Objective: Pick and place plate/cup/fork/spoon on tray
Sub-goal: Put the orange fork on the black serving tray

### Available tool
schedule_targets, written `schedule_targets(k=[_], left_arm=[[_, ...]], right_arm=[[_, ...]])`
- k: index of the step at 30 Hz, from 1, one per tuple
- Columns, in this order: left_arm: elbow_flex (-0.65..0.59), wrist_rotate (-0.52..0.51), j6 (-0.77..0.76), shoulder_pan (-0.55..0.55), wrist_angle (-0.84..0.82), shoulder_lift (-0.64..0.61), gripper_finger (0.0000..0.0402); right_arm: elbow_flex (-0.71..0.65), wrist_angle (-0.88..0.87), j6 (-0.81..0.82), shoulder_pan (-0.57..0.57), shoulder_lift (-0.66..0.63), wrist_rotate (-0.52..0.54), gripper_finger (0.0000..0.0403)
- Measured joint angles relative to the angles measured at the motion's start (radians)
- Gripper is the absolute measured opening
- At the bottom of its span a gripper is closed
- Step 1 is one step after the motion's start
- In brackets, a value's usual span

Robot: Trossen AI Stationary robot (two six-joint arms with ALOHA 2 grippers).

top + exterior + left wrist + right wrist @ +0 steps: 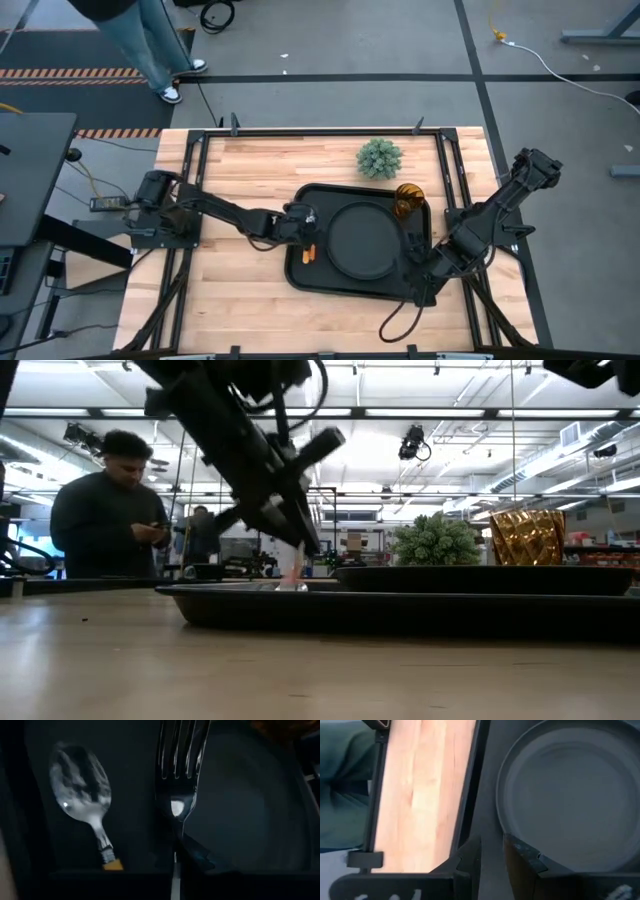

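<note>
The tray (345, 283) lies at the middle of the table (240, 300), with the plate (366, 240) set inside it, filling most of its width. The cup (408, 200) stands in the tray's far right corner, just beside the plate's rim. A fuzzy green plant ball (380, 158) sits on the table just beyond the tray's far edge, near the cup.

The left end effector (305, 232) hangs over the tray's left strip, between the tray's left rim and the plate. In the left wrist view its fingers close on the fork (176, 790), whose tines point away from the camera; the fork's handle runs out of the view at the bottom edge. Beside the fork, the spoon (82, 787) lies in the tray, bowl up, and its handle end turns orange where the view cuts it off. From above, only small orange bits (309, 256) show in the left strip below the end effector; the cutlery itself is too small to make out there.

The right end effector (415, 262) hovers well above the tray's near right side, beside the plate's right rim. Its fingers (520, 865) stand slightly apart with nothing between them.

In the low view a person (105, 510) stands behind the table, looking down at a phone; the left arm blocks the middle of that view.
</note>
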Motion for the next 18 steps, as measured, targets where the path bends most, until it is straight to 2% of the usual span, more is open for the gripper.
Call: schedule_targets(k=[7,18], left_arm=[[0.0,0.104,-0.016,0.039,0.179,0.09,0.0024],[0.0,0.082,0.047,0.058,0.111,0.109,0.0025]], right_arm=[[0.0,0.004,0.043,0.039,0.0,-0.004,0.0087],[0.0,0.009,0.148,0.107,0.001,-0.003,0.0087]])
